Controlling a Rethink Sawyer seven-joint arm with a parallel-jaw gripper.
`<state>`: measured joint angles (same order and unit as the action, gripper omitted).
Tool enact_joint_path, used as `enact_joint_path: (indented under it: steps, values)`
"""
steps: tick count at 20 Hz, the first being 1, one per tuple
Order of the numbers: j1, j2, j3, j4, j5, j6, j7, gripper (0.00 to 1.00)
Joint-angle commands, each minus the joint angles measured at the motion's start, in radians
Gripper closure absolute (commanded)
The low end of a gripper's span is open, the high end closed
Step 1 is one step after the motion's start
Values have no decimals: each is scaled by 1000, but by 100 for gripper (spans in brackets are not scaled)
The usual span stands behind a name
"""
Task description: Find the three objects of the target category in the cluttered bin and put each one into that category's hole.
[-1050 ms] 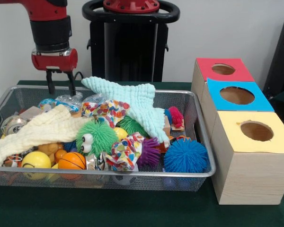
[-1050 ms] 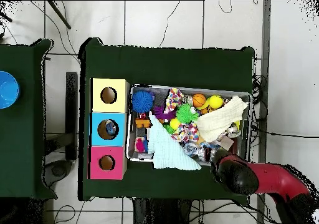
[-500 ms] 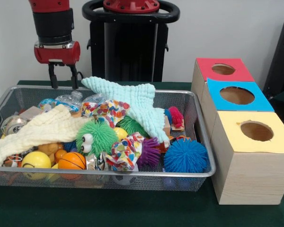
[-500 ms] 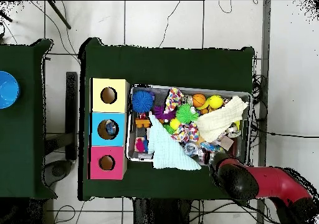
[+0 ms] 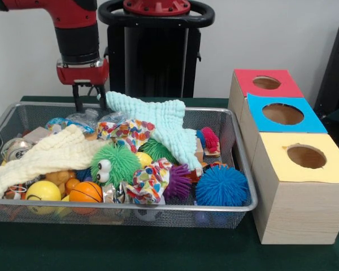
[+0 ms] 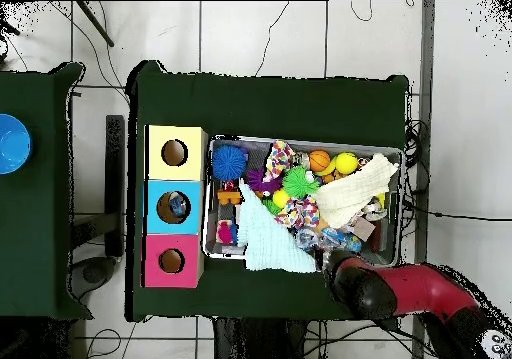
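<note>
Here, the wire bin holds two cloths, several spiky balls and other toys; the gripper hangs open and empty over its back edge. Beside it stand three boxes, one hole each.

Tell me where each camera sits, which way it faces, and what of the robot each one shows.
Front view: across the table, angled down, facing the wire bin and three boxes; the red arm and gripper come down at upper left.
Overhead view: above, looking straight down; the arm enters from the bottom right.
Shared: bin, boxes, mint cloth, blue spiky ball.
</note>
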<state>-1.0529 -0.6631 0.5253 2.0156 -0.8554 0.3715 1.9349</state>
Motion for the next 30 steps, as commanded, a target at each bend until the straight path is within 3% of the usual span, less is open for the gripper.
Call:
enact_joint_path:
  steps: [1, 8, 15, 30]
  values:
    - [19, 61, -37, -57, -98, -73, -21, 0]
    - [1, 87, -38, -62, -119, -86, -29, 0]
    - [-73, -8, 42, -10, -38, 10, -120, 0]
    - [-150, -77, 147, 4, 64, 136, -207, 0]
